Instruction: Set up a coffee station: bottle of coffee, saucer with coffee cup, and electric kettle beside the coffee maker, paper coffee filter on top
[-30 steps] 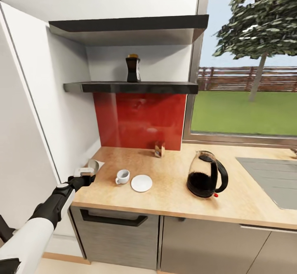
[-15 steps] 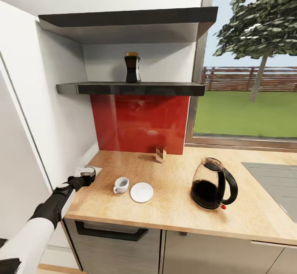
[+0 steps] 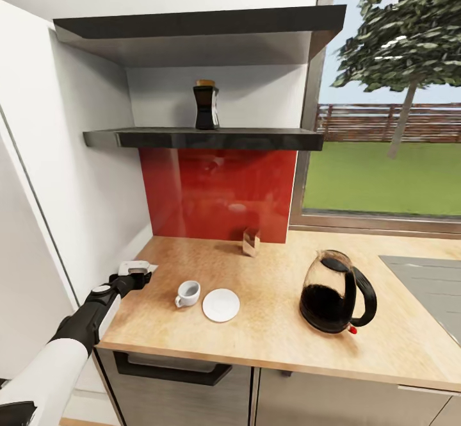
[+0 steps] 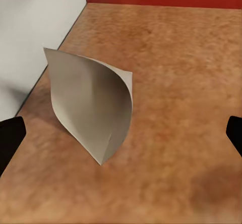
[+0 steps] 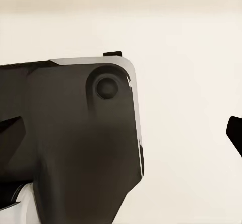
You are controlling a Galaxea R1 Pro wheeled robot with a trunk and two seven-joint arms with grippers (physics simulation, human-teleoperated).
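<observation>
Left gripper (image 3: 136, 277) at counter's (image 3: 269, 336) left end by white wall, fingers (image 4: 10, 139) spread wide, holding nothing. Filter (image 4: 93, 108) stands between them on counter, pale folded cone, touching neither finger. Cup (image 3: 188, 293) next, saucer (image 3: 221, 304) just beside it, apart. Bottle (image 3: 205, 104) upright on lower shelf (image 3: 256, 138) above red backsplash. Small brown box (image 3: 250, 241) at backsplash foot. Kettle (image 3: 336, 301) farther right, upright, handle toward sink (image 3: 429, 278). Right gripper (image 5: 126, 133): 2 dark fingertips (image 5: 235, 133) at frame edges, wide apart, holding nothing.
</observation>
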